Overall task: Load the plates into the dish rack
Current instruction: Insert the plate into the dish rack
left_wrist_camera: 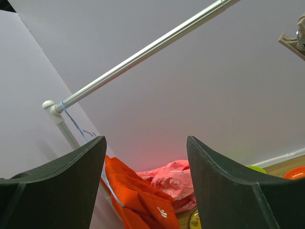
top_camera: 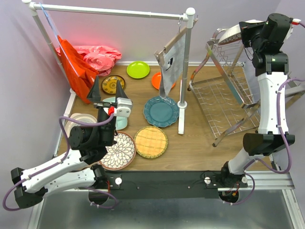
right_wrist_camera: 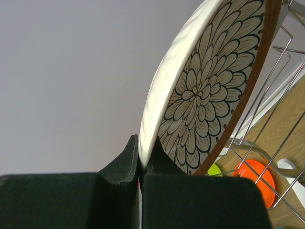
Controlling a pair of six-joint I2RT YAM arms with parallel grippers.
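My right gripper (top_camera: pixel 239 31) (right_wrist_camera: pixel 145 153) is shut on the rim of a brown-rimmed white-floral plate (top_camera: pixel 229 33) (right_wrist_camera: pixel 209 81), held on edge above the top of the chrome wire dish rack (top_camera: pixel 228 93) (right_wrist_camera: pixel 282 57). My left gripper (top_camera: pixel 107 89) (left_wrist_camera: pixel 146 140) points upward, open and empty, over the table's left side. On the table lie a second floral plate (top_camera: pixel 120 151), a woven yellow plate (top_camera: pixel 150 141), a teal scalloped plate (top_camera: pixel 161 110), a lime green plate (top_camera: pixel 138 69), an orange plate (top_camera: pixel 155 80), a yellow-brown patterned plate (top_camera: pixel 113 84), a mint tray (top_camera: pixel 121 122) and a white ringed plate (top_camera: pixel 77 122).
A white pipe clothes rail (top_camera: pixel 114 12) spans the back, and its right post (top_camera: pixel 184 95) stands between the plates and the rack. A grey cloth (top_camera: pixel 172 62) hangs from it. A red cloth hangs from the rail's left end, and a pink cloth is heaped at the back left.
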